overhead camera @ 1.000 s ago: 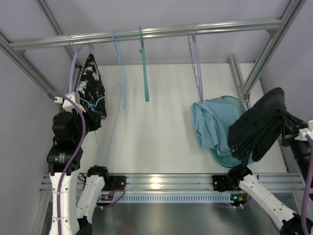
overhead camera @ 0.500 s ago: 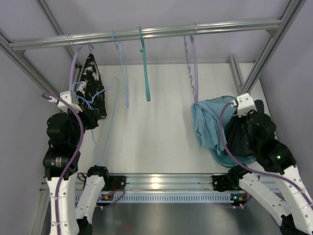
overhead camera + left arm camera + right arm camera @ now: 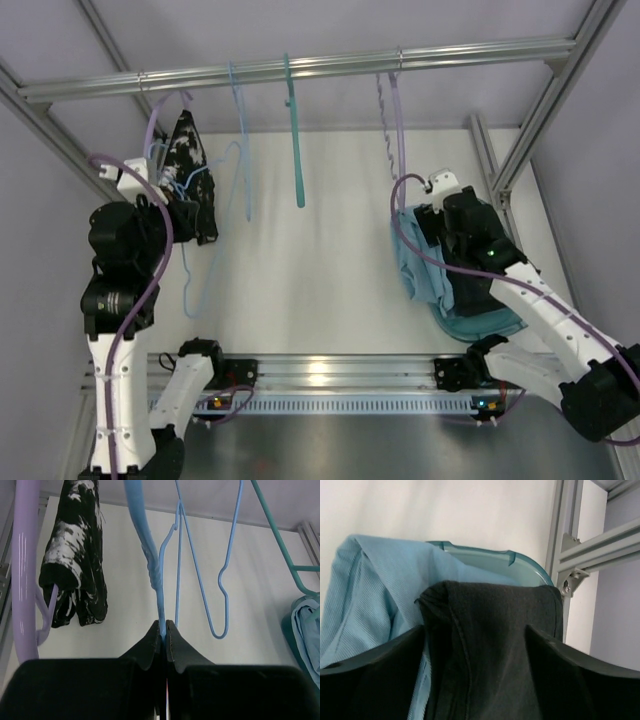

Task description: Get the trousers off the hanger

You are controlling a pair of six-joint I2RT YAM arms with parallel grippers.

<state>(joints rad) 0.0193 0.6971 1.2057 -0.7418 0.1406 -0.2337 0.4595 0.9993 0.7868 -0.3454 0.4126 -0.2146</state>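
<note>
We are pinching the hanger [image 3: 161, 592] in our left gripper [image 3: 164, 626], jaws clenched on its thin wire, and the pale-blue frame is rising straight up from the fingertips. Up and to the left of that gripper, a speckled black garment [image 3: 75, 575] is hanging on a lavender hanger [image 3: 22, 570]. Our right gripper [image 3: 474, 630] is standing spread wide. The trousers [image 3: 500, 605] are lying between and beneath its fingers, draping over a light-blue cloth [image 3: 375, 590] in a teal tub [image 3: 485, 555] just ahead.

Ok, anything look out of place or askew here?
The pale-blue hanger is off the rail, dangling tilted from the shut left gripper; the light-blue cloth spills over the rim of the teal bin.
</note>
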